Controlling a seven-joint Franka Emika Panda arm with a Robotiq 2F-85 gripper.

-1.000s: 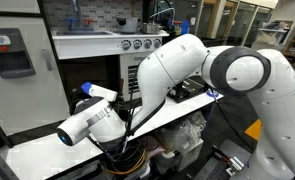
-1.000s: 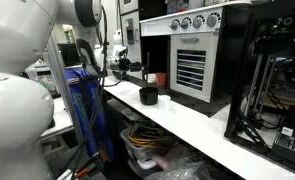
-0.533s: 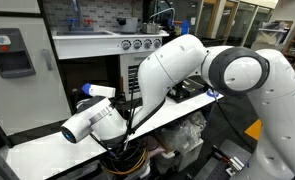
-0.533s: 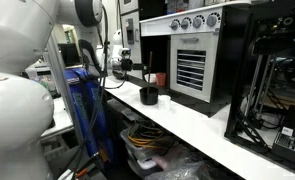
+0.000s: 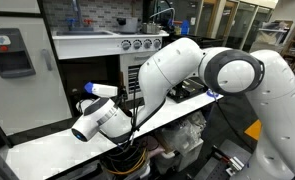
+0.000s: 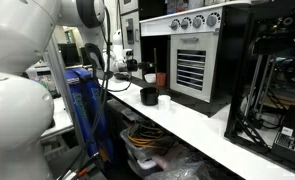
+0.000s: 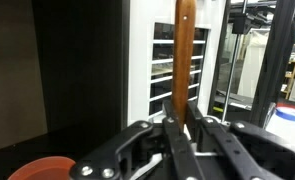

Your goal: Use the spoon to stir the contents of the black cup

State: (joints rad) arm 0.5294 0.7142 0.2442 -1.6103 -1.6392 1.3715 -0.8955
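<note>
In the wrist view my gripper [image 7: 183, 110] is shut on the spoon [image 7: 185, 45]. Its light-brown wooden handle runs straight up out of the jaws, and its bowl end is out of view. In an exterior view the black cup [image 6: 148, 96] stands on the white counter [image 6: 192, 122], and my gripper [image 6: 130, 68] hovers a little above it and to its left. The spoon is thin but can be made out there. The black cup does not show in the wrist view. The white arm [image 5: 172, 70] hides it in an exterior view.
A small reddish-brown cup [image 6: 159, 79] stands behind the black cup and also shows at the wrist view's bottom left [image 7: 42, 170]. A white cup [image 6: 166, 99] sits just right of the black cup. A white oven with knobs [image 6: 192, 50] stands behind them. Cables and bins lie under the counter.
The wrist and gripper have moved a little to the right, towards the black cup, still holding the spoon. The cups have not moved.
</note>
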